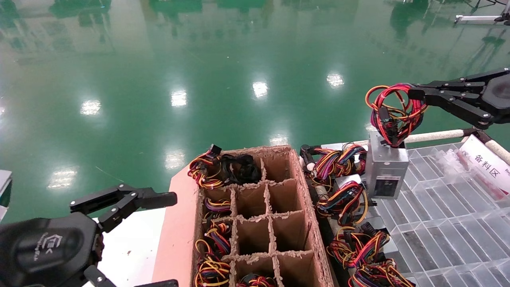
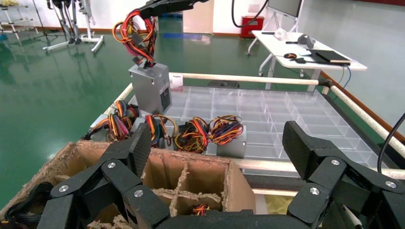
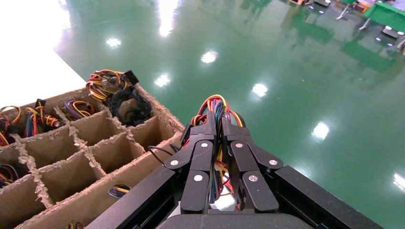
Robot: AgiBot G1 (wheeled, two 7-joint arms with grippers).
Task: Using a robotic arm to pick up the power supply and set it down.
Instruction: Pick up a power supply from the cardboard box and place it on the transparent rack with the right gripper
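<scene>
The power supply (image 1: 385,171), a small grey box with a black socket panel, hangs upright from its red, orange and yellow wire loop (image 1: 392,111). My right gripper (image 1: 414,95) is shut on that loop, and the wires (image 3: 217,102) show pinched between the fingers (image 3: 203,143). The box (image 2: 150,88) is over the far left corner of the clear tray (image 1: 446,223). I cannot tell whether its base touches anything. My left gripper (image 1: 171,241) is open and parked low at the near left, empty.
A cardboard box with dividers (image 1: 297,191) stands in the middle, with wire bundles in its left cells. Several other grey units with wire bundles (image 1: 342,199) line the tray's left edge. A white rail (image 1: 434,136) and a sign (image 1: 488,167) border the tray.
</scene>
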